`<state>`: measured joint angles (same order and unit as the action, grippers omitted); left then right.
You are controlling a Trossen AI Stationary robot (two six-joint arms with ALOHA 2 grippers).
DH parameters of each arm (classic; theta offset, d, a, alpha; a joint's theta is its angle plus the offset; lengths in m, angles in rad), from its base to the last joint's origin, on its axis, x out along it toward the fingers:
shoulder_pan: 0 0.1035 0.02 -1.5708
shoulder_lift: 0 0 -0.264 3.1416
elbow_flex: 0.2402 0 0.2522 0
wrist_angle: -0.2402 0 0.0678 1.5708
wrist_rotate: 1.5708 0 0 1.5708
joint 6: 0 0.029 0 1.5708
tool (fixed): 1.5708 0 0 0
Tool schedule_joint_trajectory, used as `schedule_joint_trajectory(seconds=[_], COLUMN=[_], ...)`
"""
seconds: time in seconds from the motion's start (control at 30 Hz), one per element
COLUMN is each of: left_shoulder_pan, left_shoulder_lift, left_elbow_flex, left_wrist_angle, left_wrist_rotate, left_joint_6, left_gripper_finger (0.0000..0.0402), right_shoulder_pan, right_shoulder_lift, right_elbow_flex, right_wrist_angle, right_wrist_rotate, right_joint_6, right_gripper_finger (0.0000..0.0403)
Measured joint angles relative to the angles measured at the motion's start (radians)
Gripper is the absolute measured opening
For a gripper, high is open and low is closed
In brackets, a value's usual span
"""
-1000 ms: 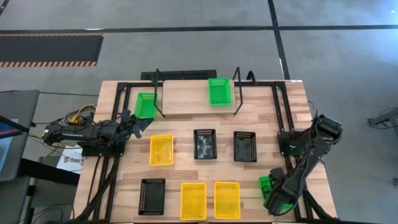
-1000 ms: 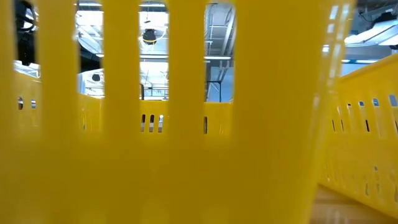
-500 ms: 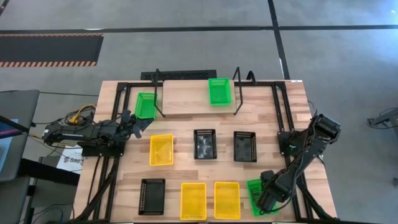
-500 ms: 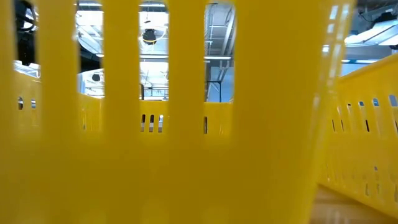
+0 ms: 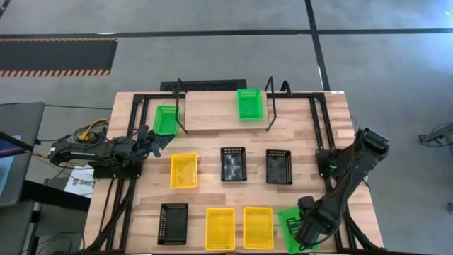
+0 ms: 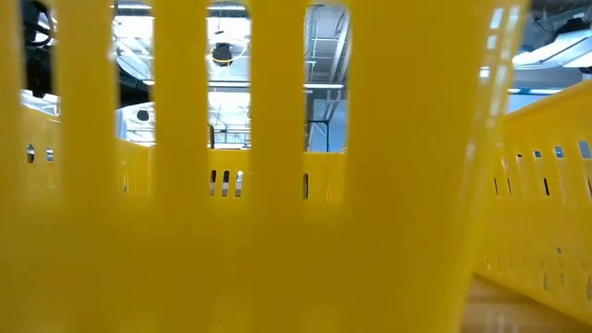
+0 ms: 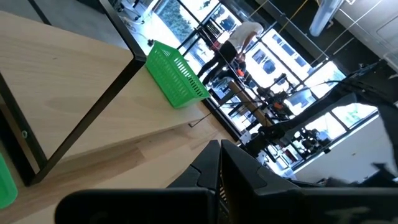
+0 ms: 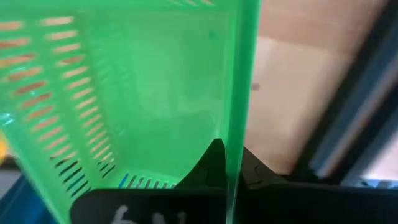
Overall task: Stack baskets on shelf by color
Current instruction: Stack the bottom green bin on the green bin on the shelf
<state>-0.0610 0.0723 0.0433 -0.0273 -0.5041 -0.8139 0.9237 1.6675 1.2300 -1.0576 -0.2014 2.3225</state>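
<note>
Three bright green baskets [image 5: 249,103], three yellow baskets [image 5: 184,171] and three black baskets [image 5: 233,163] are showing slotted sides; the shelf [image 5: 212,113] is showing pale wood on black wire. An orange-and-black hazard stripe [image 5: 56,71] is edging the grey floor [image 5: 212,57].

A yellow basket [image 6: 277,231] fills the low view, hiding nearly the whole table. At the high view's bottom right, the right arm covers part of a green basket [image 5: 289,225], perhaps its rim.

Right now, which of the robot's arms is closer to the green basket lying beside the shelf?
The left. Its gripper sits shut just in front of that green basket, held well above the table. The right gripper is at the table's opposite near corner, shut on another green basket.
</note>
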Motion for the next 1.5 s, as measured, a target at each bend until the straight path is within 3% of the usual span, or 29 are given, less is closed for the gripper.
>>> schedule_joint_trajectory(seconds=[0.13, 0.23, 0.3, 0.4, 0.5, 0.7, 0.87, 1.03, 1.23, 1.5], left_shoulder_pan=[0.0, 0.0, 0.0, 0.0, 0.0, 0.0, 0.0, 0.0, 0.0, 0.0], left_shoulder_lift=[0.0, 0.0, 0.0, 0.0, 0.0, 0.0, 0.0, 0.0, 0.0, 0.0], left_elbow_flex=[0.0, 0.0, 0.0, 0.0, 0.0, 0.0, 0.0, 0.0, 0.0, 0.0], left_wrist_angle=[0.0, 0.0, 0.0, 0.0, 0.0, 0.0, 0.0, -0.001, -0.001, -0.001], left_wrist_rotate=[0.0, 0.0, 0.0, 0.0, 0.001, 0.01, 0.033, 0.047, 0.047, 0.047], left_joint_6=[0.0, 0.0, 0.001, 0.001, 0.001, 0.001, 0.001, 0.009, 0.024, 0.05], left_gripper_finger=[0.0, 0.0, 0.0, 0.0, 0.0, 0.0, 0.0, 0.0, 0.0, 0.0], right_shoulder_pan=[0.0, -0.011, -0.035, -0.079, -0.175, -0.443, -0.713, -0.993, -1.236, -1.335], right_shoulder_lift=[-0.01, -0.012, -0.022, -0.042, -0.048, -0.05, -0.05, -0.051, -0.026, -0.014], right_elbow_flex=[0.204, 0.355, 0.4, 0.422, 0.447, 0.478, 0.531, 0.554, 0.553, 0.552], right_wrist_angle=[-0.317, -0.503, -0.514, -0.504, -0.506, -0.444, -0.285, -0.022, 0.155, 0.172], right_wrist_rotate=[0.09, 0.241, 0.384, 0.681, 0.777, 0.78, 0.773, 0.644, 0.491, 0.401], right_joint_6=[-0.001, -0.006, -0.06, -0.165, -0.309, -0.776, -1.219, -1.569, -1.688, -1.722], right_gripper_finger=[0.0003, 0.0003, 0.0003, 0.0003, 0.0003, 0.0003, 0.0003, 0.0003, 0.0003, 0.0003])
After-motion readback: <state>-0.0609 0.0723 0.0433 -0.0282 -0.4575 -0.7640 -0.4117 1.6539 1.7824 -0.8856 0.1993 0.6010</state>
